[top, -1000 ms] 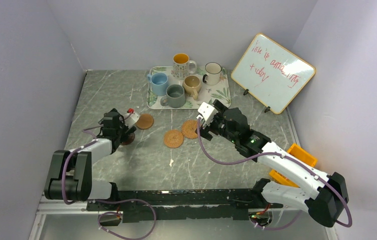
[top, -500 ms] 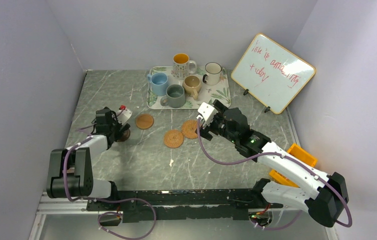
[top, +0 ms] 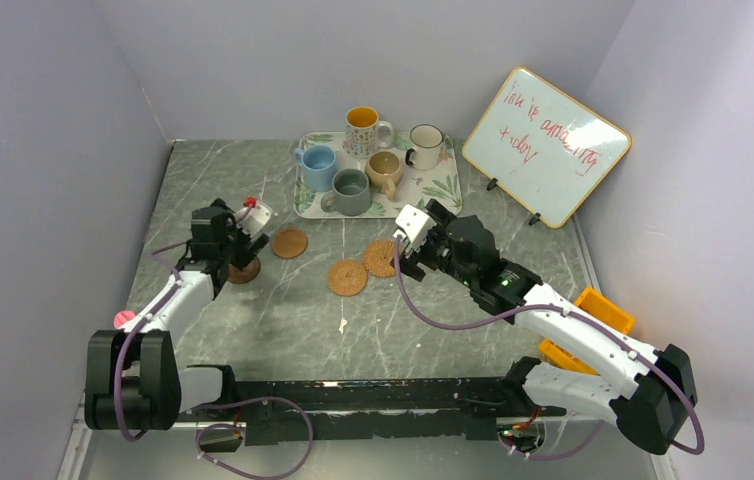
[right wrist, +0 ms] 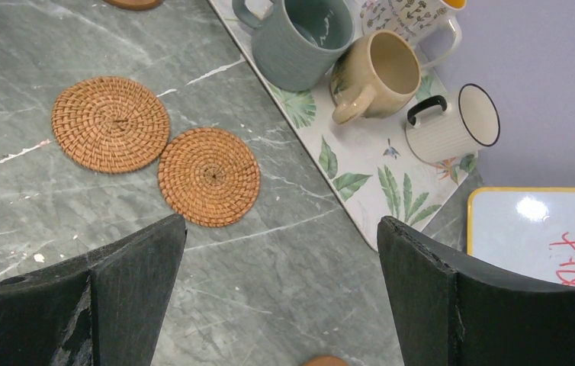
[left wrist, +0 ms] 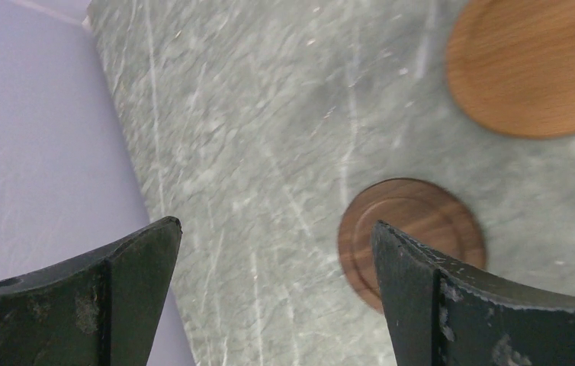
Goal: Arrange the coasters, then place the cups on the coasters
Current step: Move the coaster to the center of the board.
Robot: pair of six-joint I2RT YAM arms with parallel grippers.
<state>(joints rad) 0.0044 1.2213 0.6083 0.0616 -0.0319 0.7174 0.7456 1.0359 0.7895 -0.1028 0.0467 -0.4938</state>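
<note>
Left claw spread fully wide, nothing between its fingers, poised over the left part of the table close to the side wall. Dark brown coaster lies flat on the table directly below it; in the wrist view one finger covers part of the disc's edge, contact cannot be told. Light wood coaster, smooth, lies flat near the dark one, apart from it, toward the tray. Right claw also spread fully wide and empty, held above the table centre. Two woven coasters lie flat just ahead of it, side by side with rims meeting, between the right claw and the light wood disc. All five cups stand upright on the leaf-print tray at the far middle of the table: light blue cup and grey-green cup on its left half, tan cup in the middle, white dark-rimmed cup at the right, patterned cup with orange inside at the far edge. No cup rests on any coaster. Whiteboard leans upright at far right.
</note>
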